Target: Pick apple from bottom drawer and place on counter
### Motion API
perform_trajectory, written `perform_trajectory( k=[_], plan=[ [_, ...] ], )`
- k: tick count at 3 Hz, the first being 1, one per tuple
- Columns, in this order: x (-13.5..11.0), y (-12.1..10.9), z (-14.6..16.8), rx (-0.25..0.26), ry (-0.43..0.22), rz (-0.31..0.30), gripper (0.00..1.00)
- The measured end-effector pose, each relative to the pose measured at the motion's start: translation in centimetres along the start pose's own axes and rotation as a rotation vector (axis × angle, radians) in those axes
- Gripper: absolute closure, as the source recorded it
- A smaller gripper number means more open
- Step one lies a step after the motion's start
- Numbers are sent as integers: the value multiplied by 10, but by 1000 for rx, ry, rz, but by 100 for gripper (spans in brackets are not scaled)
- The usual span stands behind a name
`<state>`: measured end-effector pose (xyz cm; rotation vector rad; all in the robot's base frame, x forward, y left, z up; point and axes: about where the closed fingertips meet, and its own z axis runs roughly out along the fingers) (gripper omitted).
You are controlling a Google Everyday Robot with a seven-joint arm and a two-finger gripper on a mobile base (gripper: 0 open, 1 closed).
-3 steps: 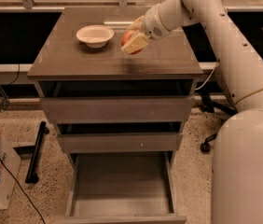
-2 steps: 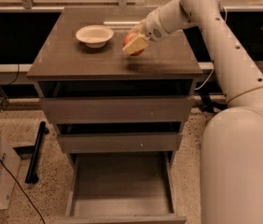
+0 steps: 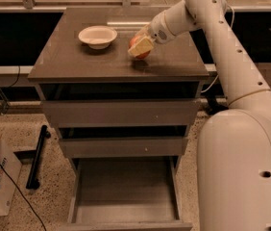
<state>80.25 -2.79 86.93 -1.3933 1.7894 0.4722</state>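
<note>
Pincer [image 3: 140,47] opening around one round red apple [image 3: 134,42] low over the glossy grey-brown desk [image 3: 73,61]; one white bowl [image 3: 97,35] at its nine o'clock.

My one camera sits high before the desk [image 3: 78,64], fairly near, facing down across its top and drawer fronts [image 3: 121,112]; my tool [image 3: 140,47] hangs over the top, right of centre.
</note>
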Motion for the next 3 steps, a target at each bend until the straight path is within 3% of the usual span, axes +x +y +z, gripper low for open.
perform_trajectory(
  k=[1,2,3],
  plan=[
    [0,1,4,-6,1,1,16],
    [1,3,9,-12,1,1,0],
    [1,3,9,-12,1,1,0]
  ],
)
